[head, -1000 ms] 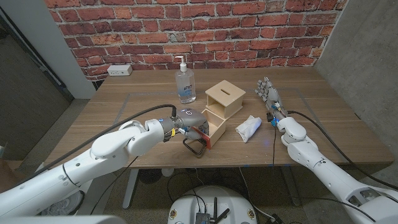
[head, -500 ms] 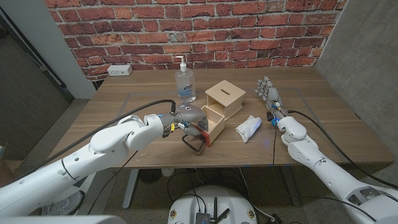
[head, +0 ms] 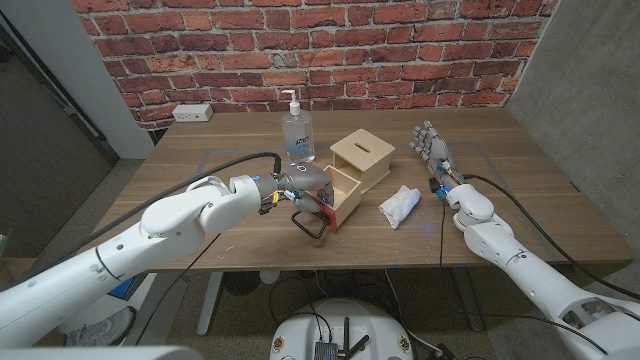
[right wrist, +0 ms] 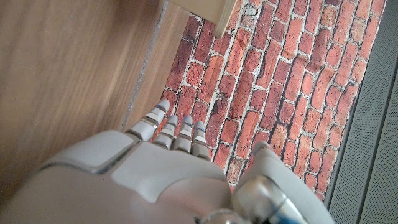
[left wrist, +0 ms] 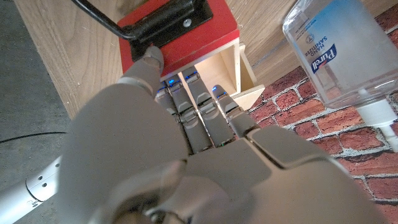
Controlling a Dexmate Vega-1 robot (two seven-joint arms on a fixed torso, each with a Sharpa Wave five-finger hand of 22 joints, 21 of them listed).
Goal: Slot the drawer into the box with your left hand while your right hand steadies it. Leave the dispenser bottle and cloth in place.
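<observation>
Since a second ago the drawer [head: 331,199] has slid deeper into the box [head: 361,158], the left hand [head: 303,187] gripping its red front. Right hand [head: 432,150] stands released, fingers apart, well beside the box.

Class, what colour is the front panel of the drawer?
Red, with a black handle; the drawer front shows best in the left wrist view.
</observation>
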